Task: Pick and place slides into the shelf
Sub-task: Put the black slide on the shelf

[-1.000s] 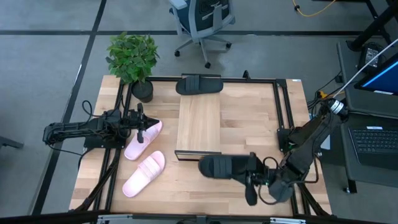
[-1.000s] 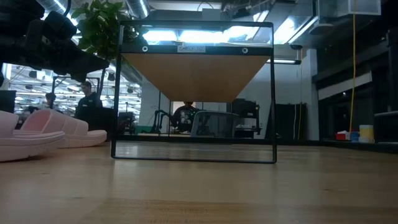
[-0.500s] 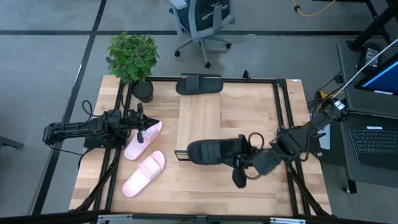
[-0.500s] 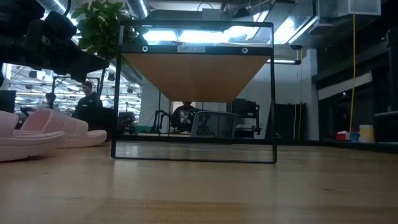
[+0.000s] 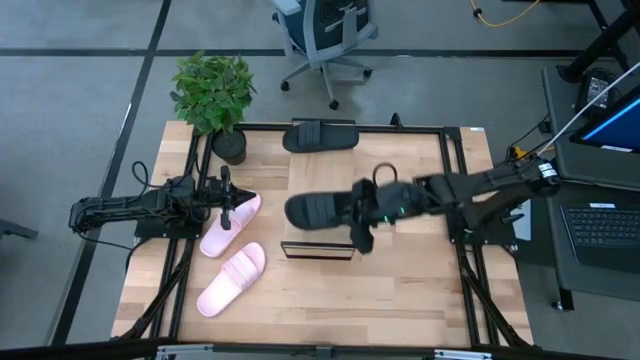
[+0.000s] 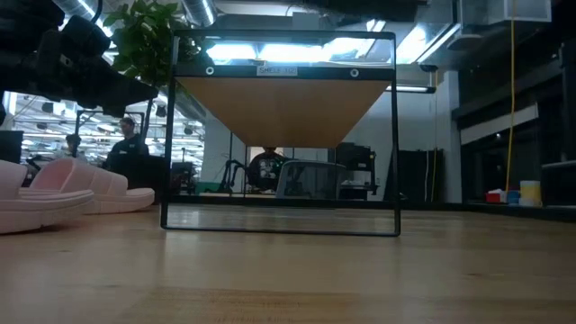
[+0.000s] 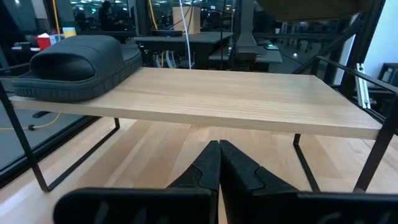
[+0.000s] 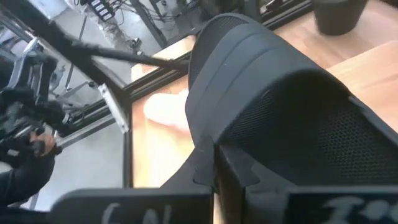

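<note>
My right gripper (image 5: 362, 215) (image 8: 216, 168) is shut on a black slide (image 5: 318, 210) and carries it over the near half of the shelf (image 5: 322, 178), a light wood plank on a dark frame. The second black slide (image 5: 320, 135) (image 7: 78, 65) lies sole-down on the shelf's far end. Both pink slides (image 5: 228, 228) (image 5: 232, 278) lie on the table left of the shelf, and also show in the low view (image 6: 54, 193). My left gripper (image 5: 228, 207) (image 7: 219, 163) is shut, stays by the farther pink slide and points at the shelf. My right gripper holds the black slide at its right-hand end, by the strap (image 8: 280, 106), coming level from the table's right. The fingers (image 8: 202, 171) hide the exact spot they pinch. The slide is lifted clear above the plank and lies roughly level, lengthwise across it.
A potted plant (image 5: 212, 95) stands at the table's far left corner. A dark frame (image 5: 455, 180) runs along the table's edges. Bare plank shows between the two black slides. An office chair (image 5: 325, 35) and people stand beyond the table.
My right gripper has carried the black slide from the table's near right area up and toward the far left, so that it now hangs over the shelf's near half. It has stayed shut on the slide. The left arm and the other slides have kept still.
</note>
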